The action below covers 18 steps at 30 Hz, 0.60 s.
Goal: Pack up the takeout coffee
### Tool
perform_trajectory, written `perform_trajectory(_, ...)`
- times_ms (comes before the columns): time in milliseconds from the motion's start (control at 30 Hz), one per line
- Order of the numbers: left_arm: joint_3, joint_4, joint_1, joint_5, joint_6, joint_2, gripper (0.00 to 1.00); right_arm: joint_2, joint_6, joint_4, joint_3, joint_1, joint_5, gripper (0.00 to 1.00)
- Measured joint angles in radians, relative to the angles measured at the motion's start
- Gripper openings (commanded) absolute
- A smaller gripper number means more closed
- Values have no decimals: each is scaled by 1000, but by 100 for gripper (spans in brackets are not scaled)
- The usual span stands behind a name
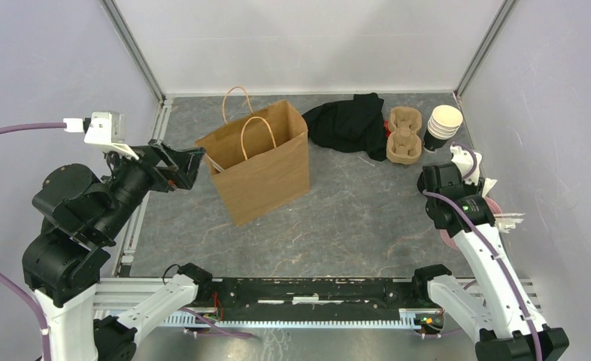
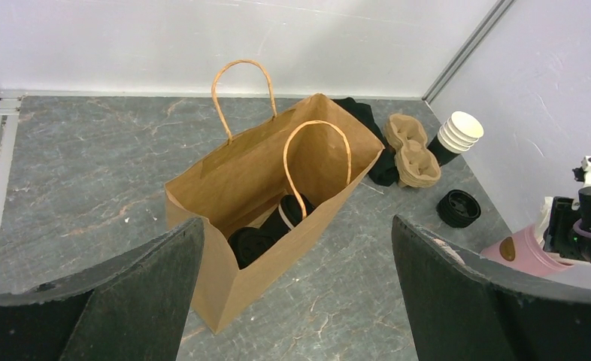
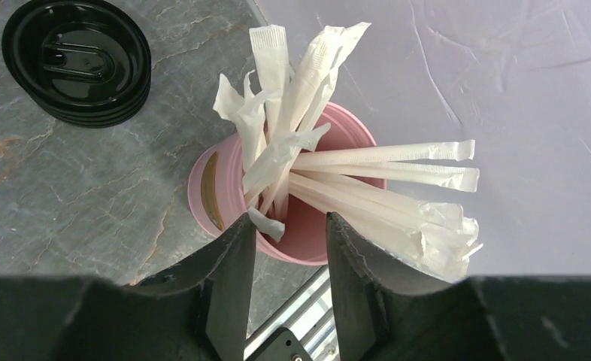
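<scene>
- Left gripper [image 2: 296, 226] gapes wide above the paper bag [image 2: 225, 188].
- Coffee cups [image 2: 251, 244] sit inside it (both black, at the bottom).
- Right gripper [image 3: 289, 226] stands partly open over the pink cup [image 3: 202, 180] of wrapped straws [image 3: 383, 165].

I work in a robotics lab cell. Plain pale panel walls [image 1: 307, 45], held by bare aluminium corner posts [image 1: 133, 49], box in a grey stone-patterned worktop [image 1: 353, 218]. My left arm [image 1: 74, 203] and right arm [image 1: 480, 241] are bolted to a metal rail [image 1: 300, 320] along its near edge, and a purple cable [image 1: 14, 134] trails loose. A few café goods sit on the worktop: a paper bag [image 1: 266, 169], pulp cup carriers [image 1: 404, 135], stacked cups [image 1: 443, 124], loose lids [image 3: 77, 60] and a pink cup [image 3: 307, 226] of wrapped straws [image 3: 383, 154].
</scene>
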Motion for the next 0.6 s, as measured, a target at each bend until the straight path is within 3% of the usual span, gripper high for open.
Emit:
perform_trajectory(200,0,-5,0,-6,0,0,100,4,-87,98,-31,-64,-42,27)
perform_trajectory(300,1,-5,0,-7,-1,0,100,9,-106,126,-30,-80,-69,24)
perform_trajectory(467,0,-3,0,-7,-2,-1,100,10,-122,125,-21,-83,-98,1)
perform_trajectory(600,-8,1,0,-9,-15,-8,100,10,-116,89,29,-84,-102,0)
